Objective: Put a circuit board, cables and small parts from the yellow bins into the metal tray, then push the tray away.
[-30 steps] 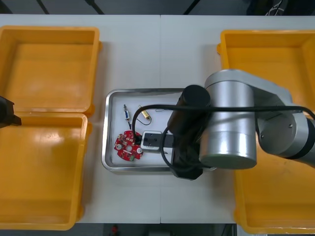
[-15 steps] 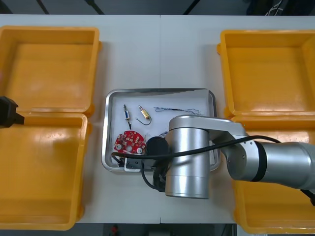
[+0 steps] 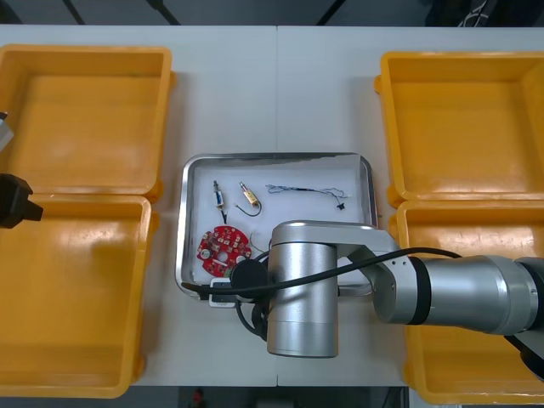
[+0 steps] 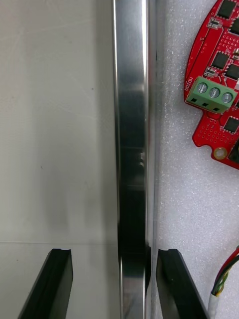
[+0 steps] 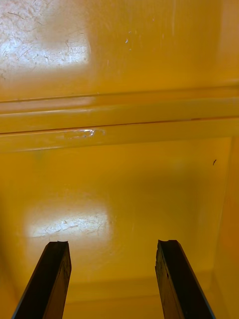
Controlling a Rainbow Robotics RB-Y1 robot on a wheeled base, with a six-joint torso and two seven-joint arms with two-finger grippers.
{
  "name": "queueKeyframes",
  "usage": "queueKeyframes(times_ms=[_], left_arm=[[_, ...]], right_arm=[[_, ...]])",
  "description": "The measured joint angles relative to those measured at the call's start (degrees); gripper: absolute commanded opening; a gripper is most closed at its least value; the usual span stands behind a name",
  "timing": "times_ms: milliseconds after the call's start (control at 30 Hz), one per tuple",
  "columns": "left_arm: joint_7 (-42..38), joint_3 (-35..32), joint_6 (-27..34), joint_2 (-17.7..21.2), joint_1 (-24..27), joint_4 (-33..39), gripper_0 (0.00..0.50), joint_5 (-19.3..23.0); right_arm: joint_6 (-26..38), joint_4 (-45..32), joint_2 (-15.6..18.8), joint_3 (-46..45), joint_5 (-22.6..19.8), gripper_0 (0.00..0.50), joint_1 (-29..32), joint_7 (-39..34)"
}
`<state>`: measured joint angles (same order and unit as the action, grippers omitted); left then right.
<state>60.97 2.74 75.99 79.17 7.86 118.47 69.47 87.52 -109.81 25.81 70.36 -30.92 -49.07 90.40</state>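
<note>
The metal tray sits mid-table, white inside. In it lie a round red circuit board, two small metal parts and a thin blue and white cable. My right arm reaches over the tray's near left corner. My right gripper is open and straddles the tray rim: one finger over the bare table, the other over the white lining. The circuit board lies beyond the inner finger, with a red and yellow cable beside that finger. My left gripper hangs open over a yellow bin.
Two yellow bins stand at the left and two more at the right, their floors bare where visible. The left arm is parked at the left edge between the left bins. Bare table lies beyond the tray's far rim.
My right arm has swung from over the tray's middle toward its near left corner, uncovering the far right part of the tray and the blue and white cable. The left arm has barely moved.
</note>
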Motion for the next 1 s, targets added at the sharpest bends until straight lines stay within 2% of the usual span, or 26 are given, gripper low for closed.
queueKeyframes(times_ms=[33,67,100,533,1000], left_arm=[[0.00,0.00,0.00,0.00,0.00,0.00,0.500,0.00],[0.00,0.00,0.00,0.00,0.00,0.00,0.500,0.00],[0.00,0.00,0.00,0.00,0.00,0.00,0.500,0.00],[0.00,0.00,0.00,0.00,-0.01,-0.01,0.500,0.00],[-0.01,0.00,0.00,0.00,-0.01,-0.01,0.500,0.00]], right_arm=[[0.00,0.01,-0.03,0.03,0.02,0.071,0.00,0.00],[0.00,0.02,-0.04,0.03,0.10,0.048,-0.02,0.00],[0.00,0.03,-0.05,0.04,0.12,0.002,-0.02,0.00],[0.00,0.08,-0.14,0.14,2.43,0.000,-0.65,0.04],[0.01,1.81,-0.09,0.20,2.43,0.000,-9.96,0.08]])
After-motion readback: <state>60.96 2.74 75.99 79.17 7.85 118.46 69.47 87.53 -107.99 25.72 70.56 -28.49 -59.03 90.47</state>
